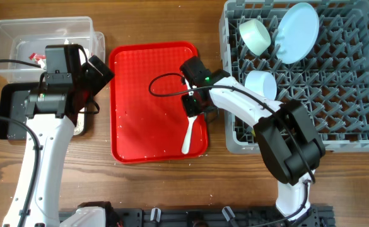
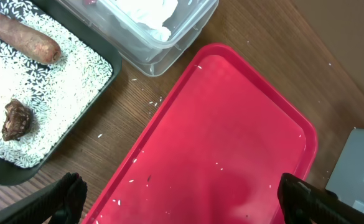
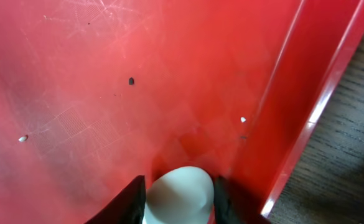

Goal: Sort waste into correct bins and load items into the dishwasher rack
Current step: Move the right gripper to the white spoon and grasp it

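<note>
My right gripper (image 1: 193,106) is low over the right side of the flat red serving tray (image 1: 140,75), its jaws (image 3: 178,199) closing on the bowl end of the white spoon (image 3: 177,194). The spoon's handle (image 1: 187,140) rests on the tray. My left gripper (image 1: 101,70) is open and empty (image 2: 185,205) above the tray's left edge. The black tray (image 2: 101,87) holds rice (image 2: 57,81), a carrot-like stick (image 2: 20,36) and a brown scrap (image 2: 16,119). The clear tub (image 2: 169,43) holds tissue (image 2: 145,12). The grey rack (image 1: 354,94) holds the blue plate (image 1: 298,31) and two bowls (image 1: 255,34) (image 1: 261,83). The yellow cup is mostly out of view.
Loose rice grains (image 2: 135,182) lie scattered on the red tray and on the wooden table (image 2: 138,106) between the tray and the bins. The right arm's cable (image 1: 162,82) loops over the tray. The rack's left wall stands just right of the tray.
</note>
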### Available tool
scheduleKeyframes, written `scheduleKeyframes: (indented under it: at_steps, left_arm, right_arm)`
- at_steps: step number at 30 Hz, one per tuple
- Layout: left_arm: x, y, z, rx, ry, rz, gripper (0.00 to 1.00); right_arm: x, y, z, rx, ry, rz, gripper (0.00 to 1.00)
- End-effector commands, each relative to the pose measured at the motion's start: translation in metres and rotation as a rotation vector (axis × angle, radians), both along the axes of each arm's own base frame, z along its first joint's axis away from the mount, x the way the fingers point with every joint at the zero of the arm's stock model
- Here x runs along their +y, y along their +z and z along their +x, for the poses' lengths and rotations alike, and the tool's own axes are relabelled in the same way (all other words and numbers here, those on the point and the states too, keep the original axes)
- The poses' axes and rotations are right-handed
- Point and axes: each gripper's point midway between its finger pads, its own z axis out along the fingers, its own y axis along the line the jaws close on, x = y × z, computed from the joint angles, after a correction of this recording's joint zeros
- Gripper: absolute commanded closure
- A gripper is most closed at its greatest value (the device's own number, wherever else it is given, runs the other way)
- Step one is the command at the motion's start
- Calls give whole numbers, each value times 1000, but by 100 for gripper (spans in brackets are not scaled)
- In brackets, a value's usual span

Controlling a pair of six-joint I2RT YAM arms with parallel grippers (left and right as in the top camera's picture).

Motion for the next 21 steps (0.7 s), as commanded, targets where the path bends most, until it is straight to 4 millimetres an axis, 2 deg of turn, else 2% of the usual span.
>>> scheduleKeyframes:
  at_steps: [1,3,5,7,9,10,11,12,14,17,19,21]
  left_arm:
    - [1,2,1,-6,-1,14,0]
    - [1,2,1,-6,-1,14,0]
    - [1,2,1,-6,-1,14,0]
    - [1,2,1,-6,-1,14,0]
    - [1,2,1,-6,-1,14,0]
    - [1,2,1,-6,-1,14,0]
    - [1,2,1,-6,0,14,0]
    - [1,2,1,-6,-1,14,0]
    - [1,2,1,-6,-1,14,0]
    - [1,2,1,-6,-1,14,0]
    - [1,2,1,-6,-1,14,0]
    - [1,2,1,-6,-1,14,0]
  right_arm:
    - [-13,-28,-27,117,18,-55,67]
    - [-14,-28,-35,153,20,-52,72]
    - [-14,-25,-35,156,20,-54,78]
    - [-11,-15,-30,156,21,-55,91]
    - [-6,-2,-23,146,30,-50,92]
    - [-5,2,-22,142,34,-48,90]
    - [-3,8,-18,137,35,-45,81]
    - [-1,15,-15,130,35,-44,61]
    - [3,32,-8,122,33,-39,38]
    - [0,61,-16,181,-10,-63,36]
    - [0,67,-48,300,-51,-93,36]
    - [9,59,-77,336,-39,-157,36]
